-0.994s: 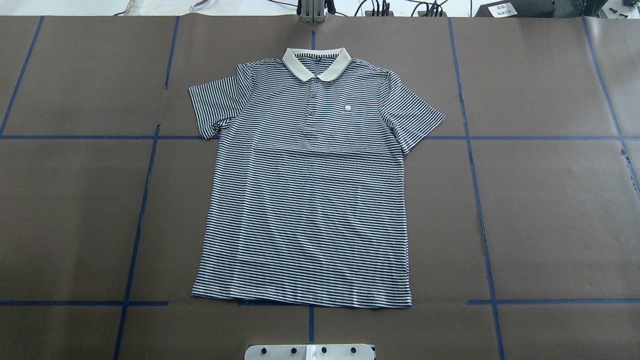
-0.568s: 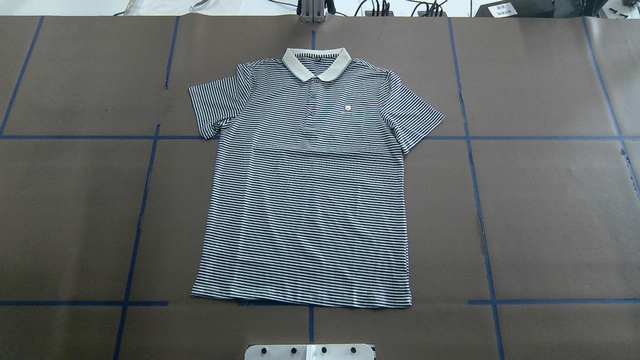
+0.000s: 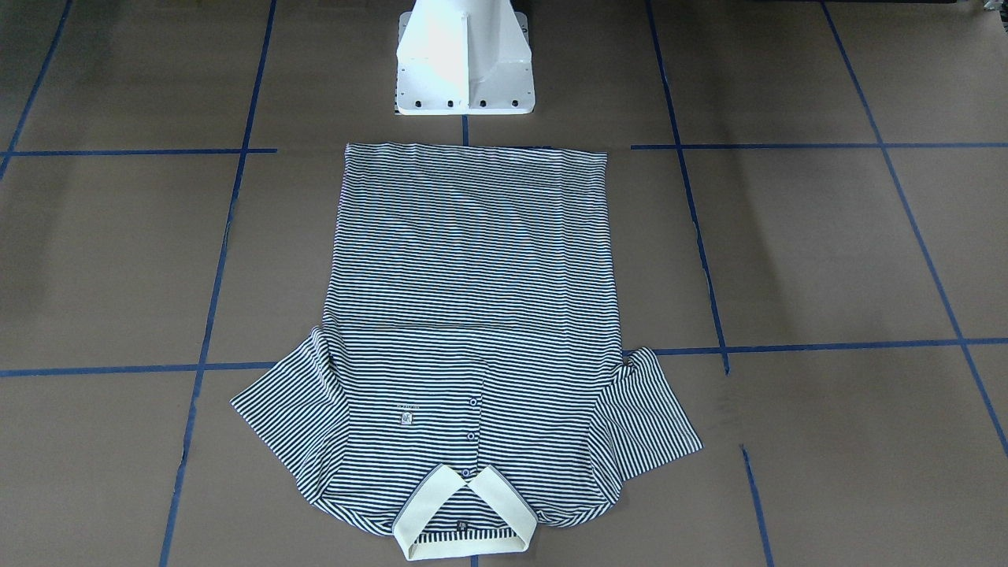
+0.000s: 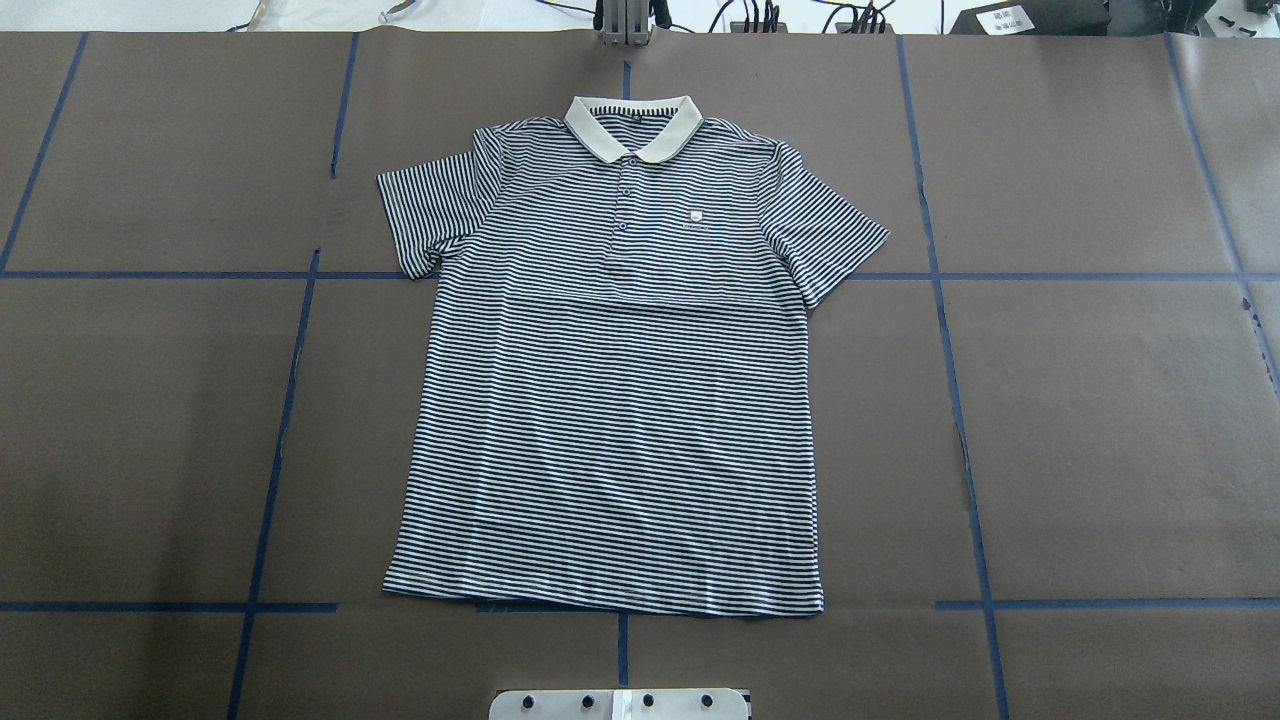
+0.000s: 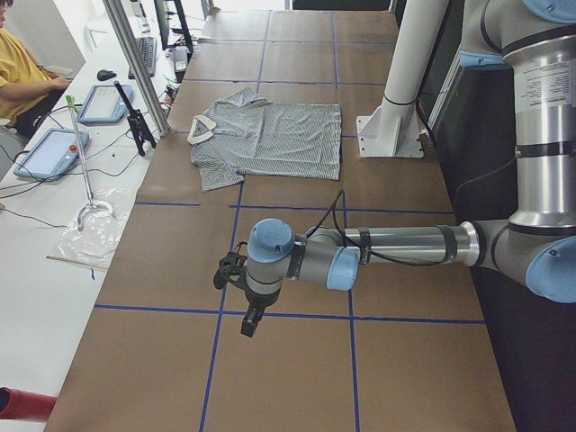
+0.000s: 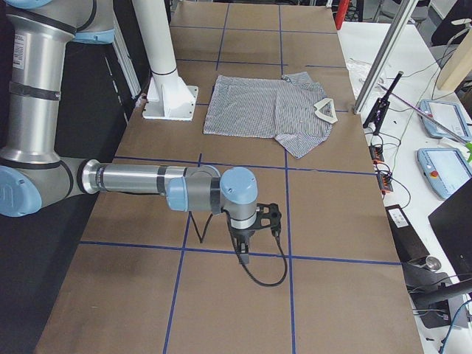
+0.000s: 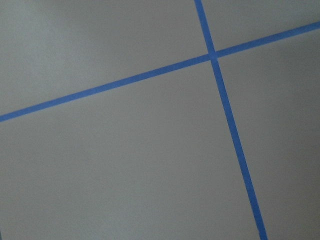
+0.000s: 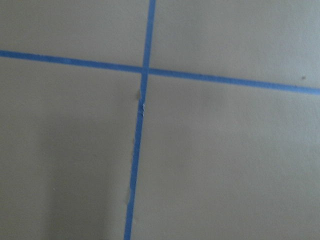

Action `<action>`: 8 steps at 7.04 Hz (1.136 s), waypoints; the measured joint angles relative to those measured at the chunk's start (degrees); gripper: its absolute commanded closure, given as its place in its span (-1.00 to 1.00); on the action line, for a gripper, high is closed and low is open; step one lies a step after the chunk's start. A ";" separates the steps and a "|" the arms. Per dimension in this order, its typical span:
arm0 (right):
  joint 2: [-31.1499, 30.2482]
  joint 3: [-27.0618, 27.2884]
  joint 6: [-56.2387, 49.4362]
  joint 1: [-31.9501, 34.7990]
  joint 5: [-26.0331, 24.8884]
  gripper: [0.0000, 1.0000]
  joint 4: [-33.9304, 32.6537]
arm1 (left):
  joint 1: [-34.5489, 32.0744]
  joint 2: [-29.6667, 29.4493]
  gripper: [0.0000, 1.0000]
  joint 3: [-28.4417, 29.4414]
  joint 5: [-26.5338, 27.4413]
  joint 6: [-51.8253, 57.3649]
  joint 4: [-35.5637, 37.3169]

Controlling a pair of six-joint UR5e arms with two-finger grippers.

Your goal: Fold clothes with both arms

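The clothes are one navy-and-white striped polo shirt [image 4: 610, 400] lying flat and face up in the middle of the table, sleeves spread, cream collar [image 4: 630, 125] at the far edge. It also shows as the shirt [image 3: 472, 260], the shirt [image 5: 270, 135] and the shirt [image 6: 258, 107]. My left gripper [image 5: 247, 319] hangs over bare brown paper well off the shirt's side. The right gripper [image 6: 243, 254] hangs likewise at the other end. Both show only in the side views, so I cannot tell whether they are open or shut. Each wrist view holds only paper and blue tape.
Blue tape lines [image 4: 290, 400] grid the brown paper. The white pedestal [image 3: 463, 55] stands just behind the shirt's hem. An aluminium post [image 5: 135, 54], tablets [image 5: 49, 148] and cables line the operators' side, where a person in yellow [image 5: 18, 81] sits.
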 measured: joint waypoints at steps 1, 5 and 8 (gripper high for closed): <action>3.32 -0.07 0.14 -0.25 1.04 -1.00 1.86 | -0.02 -4.03 -1.00 -0.90 0.12 -0.59 -3.36; 15.44 -4.43 9.15 -6.45 5.31 -1.00 9.05 | 2.47 -11.18 -1.00 -1.30 -3.64 -2.63 -18.27; 22.80 -12.08 31.14 -19.11 0.42 -1.00 28.21 | 4.04 -11.43 -1.00 -1.58 -5.10 -2.79 -19.32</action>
